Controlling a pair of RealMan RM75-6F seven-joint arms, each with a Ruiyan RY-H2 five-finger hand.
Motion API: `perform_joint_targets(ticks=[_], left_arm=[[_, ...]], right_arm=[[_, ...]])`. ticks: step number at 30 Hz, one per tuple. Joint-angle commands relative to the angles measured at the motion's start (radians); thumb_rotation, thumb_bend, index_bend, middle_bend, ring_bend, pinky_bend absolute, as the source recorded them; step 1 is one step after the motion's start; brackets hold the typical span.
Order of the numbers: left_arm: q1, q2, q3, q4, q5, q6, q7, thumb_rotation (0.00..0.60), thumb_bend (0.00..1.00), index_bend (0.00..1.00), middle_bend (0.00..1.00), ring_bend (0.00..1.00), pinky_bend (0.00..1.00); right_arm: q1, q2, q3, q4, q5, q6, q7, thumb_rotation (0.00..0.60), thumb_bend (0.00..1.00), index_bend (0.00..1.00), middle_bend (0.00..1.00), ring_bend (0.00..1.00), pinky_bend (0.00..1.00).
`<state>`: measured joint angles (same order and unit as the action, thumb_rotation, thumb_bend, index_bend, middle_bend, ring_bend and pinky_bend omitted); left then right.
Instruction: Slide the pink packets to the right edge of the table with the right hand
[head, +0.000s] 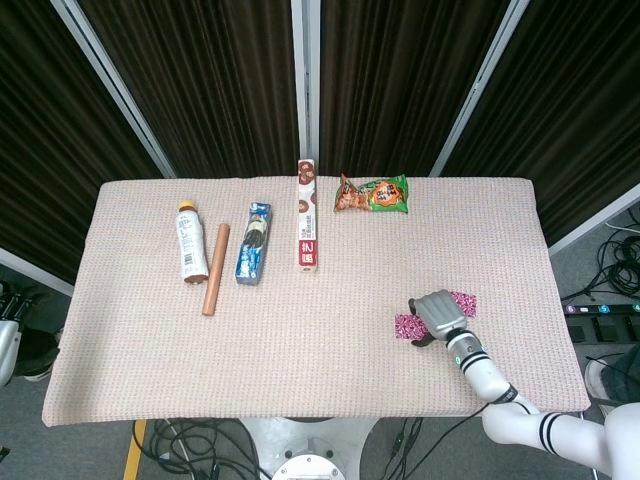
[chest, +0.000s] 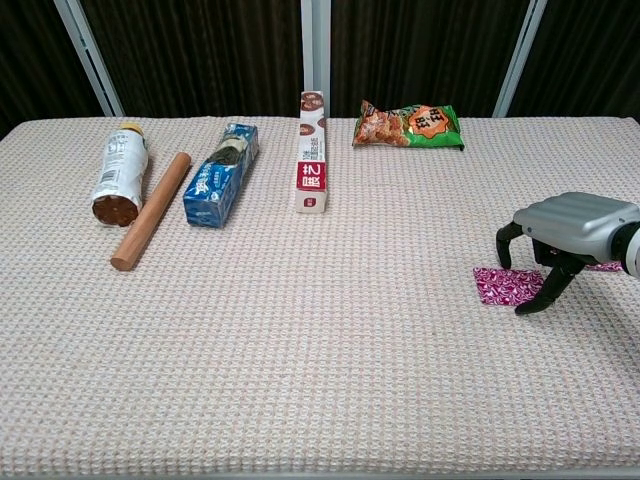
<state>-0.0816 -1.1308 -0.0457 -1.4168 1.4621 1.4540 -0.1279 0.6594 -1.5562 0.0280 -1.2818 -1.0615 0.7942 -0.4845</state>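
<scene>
Two pink packets lie on the right part of the table. The nearer pink packet (head: 405, 326) (chest: 502, 285) lies flat, its right end under my right hand (head: 438, 315) (chest: 566, 229). That hand arches over it with fingers pointing down, a dark fingertip (chest: 532, 298) touching the packet's right edge and the thumb (chest: 504, 243) hanging apart above it. The hand grips nothing. The second pink packet (head: 464, 303) (chest: 604, 266) peeks out just behind the hand, further right. My left hand shows only partly, at the left edge of the head view.
Along the back stand a white bottle (head: 187, 242), a brown rolling pin (head: 215, 268), a blue biscuit pack (head: 253, 243), a long upright box (head: 307, 215) and a green snack bag (head: 373, 194). The table's right edge (head: 556, 270) lies beyond the packets.
</scene>
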Motion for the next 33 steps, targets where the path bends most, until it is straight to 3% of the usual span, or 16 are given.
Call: perform_joint_targets(ticks=[1, 6, 18, 33], left_arm=[[-0.001, 0.000, -0.001, 0.001, 0.000, 0.000, 0.001, 0.600, 0.03, 0.28, 0.28, 0.20, 0.26], [-0.001, 0.001, -0.001, 0.001, 0.000, -0.001, -0.001, 0.600, 0.03, 0.28, 0.28, 0.20, 0.26], [-0.002, 0.004, -0.002, -0.004, -0.001, -0.001, 0.002, 0.600, 0.03, 0.28, 0.28, 0.20, 0.26], [-0.003, 0.004, -0.001, -0.010, 0.003, -0.002, 0.008, 0.600, 0.02, 0.28, 0.28, 0.20, 0.26]], right_arm=[[0.001, -0.003, -0.001, 0.003, 0.005, -0.002, -0.003, 0.414, 0.00, 0.42, 1.00, 1.00, 1.00], [0.003, -0.007, -0.001, 0.007, 0.014, -0.003, -0.008, 0.423, 0.00, 0.42, 1.00, 1.00, 1.00], [0.005, -0.003, 0.001, 0.000, 0.029, 0.001, -0.011, 0.535, 0.00, 0.44, 1.00, 1.00, 1.00], [0.001, 0.054, 0.035, -0.057, 0.027, 0.042, 0.030, 0.543, 0.00, 0.45, 1.00, 1.00, 1.00]])
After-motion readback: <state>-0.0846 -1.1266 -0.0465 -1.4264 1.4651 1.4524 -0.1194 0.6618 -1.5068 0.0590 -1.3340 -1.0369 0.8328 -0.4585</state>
